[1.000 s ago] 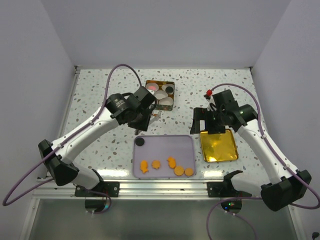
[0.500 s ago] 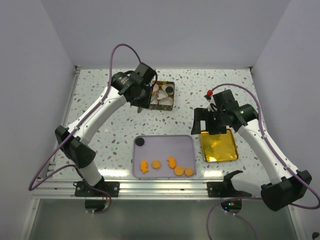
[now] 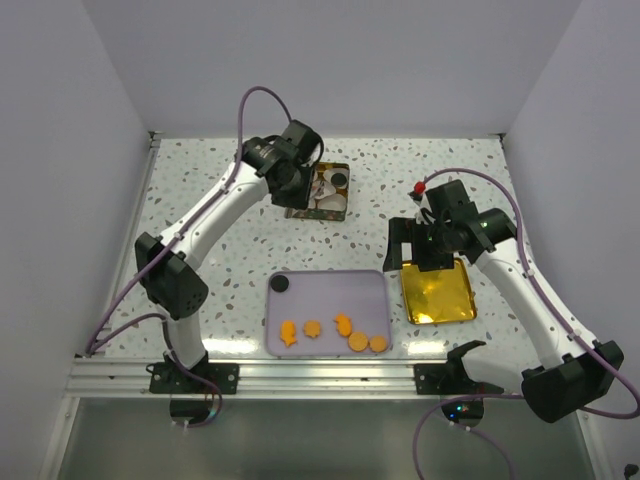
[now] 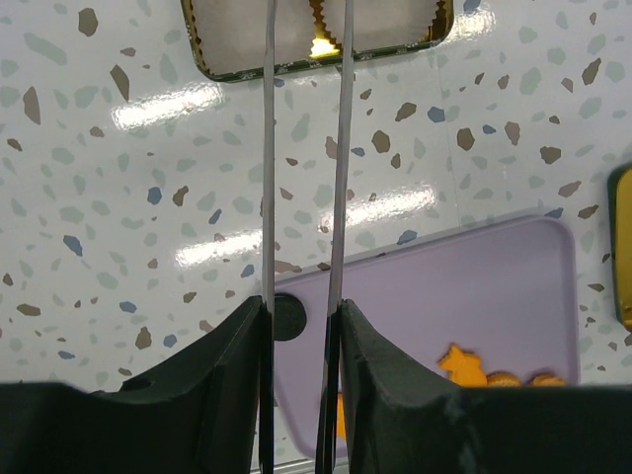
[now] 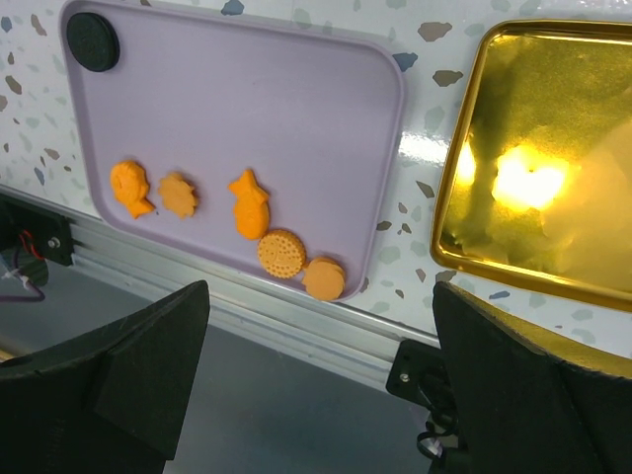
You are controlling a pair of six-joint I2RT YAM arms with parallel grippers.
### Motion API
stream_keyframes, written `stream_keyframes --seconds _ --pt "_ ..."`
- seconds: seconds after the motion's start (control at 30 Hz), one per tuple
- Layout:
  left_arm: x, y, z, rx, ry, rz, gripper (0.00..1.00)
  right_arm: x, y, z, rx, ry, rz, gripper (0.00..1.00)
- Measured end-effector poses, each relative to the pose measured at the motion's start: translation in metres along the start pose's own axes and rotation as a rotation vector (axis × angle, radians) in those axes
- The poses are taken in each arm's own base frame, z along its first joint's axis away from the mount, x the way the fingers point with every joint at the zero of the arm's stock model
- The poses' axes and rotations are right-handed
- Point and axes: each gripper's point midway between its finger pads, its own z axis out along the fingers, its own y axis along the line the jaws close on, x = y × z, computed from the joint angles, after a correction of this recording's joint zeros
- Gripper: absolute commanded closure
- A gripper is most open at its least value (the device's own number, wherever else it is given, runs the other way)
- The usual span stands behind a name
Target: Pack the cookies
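5 orange-tan cookies [image 5: 249,202], rounds and fish or star shapes, lie in a loose row along the near edge of a flat lavender plastic tray [image 5: 296,89]. 1 black round cookie [image 5: 92,41] sits at the tray's far-left corner. Another black cookie [image 3: 339,179] already rests among the white fluted paper cups [image 3: 322,187] in a gold-rimmed square tin [image 3: 330,214] beyond the tray.

The left tool [image 4: 306,59] reaches over that tin with its 2 thin blades drawn together. Their tips are cut off, so I cannot tell whether a cookie is pinched there. The right tool [image 3: 418,258] hovers spread wide and holds nothing, above the seam between the tray and a shiny gold lid [image 5: 533,178] on the speckled tabletop [image 4: 118,197].

The risk, as I judge it: the blades could snag and tip a paper cup, or release off-centre so a cookie lands between cups.
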Motion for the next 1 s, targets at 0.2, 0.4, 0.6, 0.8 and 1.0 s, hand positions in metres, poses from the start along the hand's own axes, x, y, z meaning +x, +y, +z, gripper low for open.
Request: stream_keyframes --seconds 0.2,0.4,0.6,0.8,1.0 --pt "-0.002 -0.006 0.016 0.005 0.016 0.001 0.67 0.000 -0.001 0.000 0.000 0.000 -0.013 0.01" --pt "-0.011 -0.012 0.028 0.009 0.010 -0.001 0.67 0.000 -0.001 0.002 0.002 0.007 -0.029 0.01" --pt "-0.018 -0.016 0.035 0.009 0.003 -0.003 0.65 0.000 -0.002 0.007 0.005 0.027 -0.032 0.01" --pt "-0.020 -0.014 0.038 -0.001 0.001 -0.005 0.59 -0.001 -0.002 0.009 0.002 0.031 -0.035 0.01" --pt "-0.023 -0.011 0.041 -0.010 0.000 -0.009 0.53 -0.003 -0.001 0.012 0.001 0.030 -0.036 0.01"
